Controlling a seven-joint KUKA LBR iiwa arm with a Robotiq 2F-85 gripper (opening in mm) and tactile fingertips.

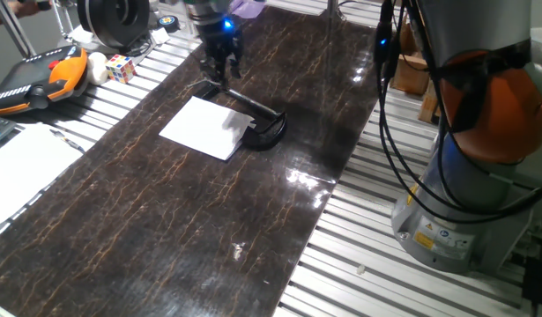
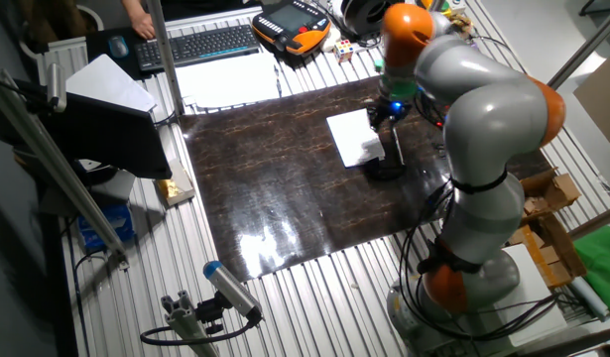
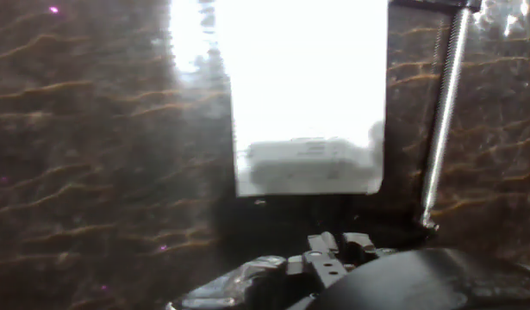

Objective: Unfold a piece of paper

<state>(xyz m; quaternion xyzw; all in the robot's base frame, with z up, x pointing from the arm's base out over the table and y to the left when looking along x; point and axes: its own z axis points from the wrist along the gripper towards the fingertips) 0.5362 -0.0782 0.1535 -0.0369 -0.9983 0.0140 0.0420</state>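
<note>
The piece of paper point(image 1: 203, 129) lies flat on the dark marbled table top point(image 1: 165, 229), a plain white rectangle. A black clamp point(image 1: 257, 121) runs along its far right edge, and the clamp's head sits at the paper's corner. My gripper point(image 1: 221, 72) hangs well above the table at the far end of the paper and clamp. Its fingers are about half open, with nothing between them. In the other fixed view the gripper point(image 2: 384, 111) is beside the paper point(image 2: 352, 137). In the hand view the paper point(image 3: 308, 95) lies straight ahead, with the clamp's metal rod point(image 3: 444, 112) to its right.
An orange and black teach pendant point(image 1: 41, 79), a Rubik's cube point(image 1: 121, 68) and a larger white sheet with a pen point(image 1: 24, 167) lie at the left. The arm's base point(image 1: 464, 176) and its cables stand at the right. A keyboard point(image 2: 200, 45) lies beyond the table.
</note>
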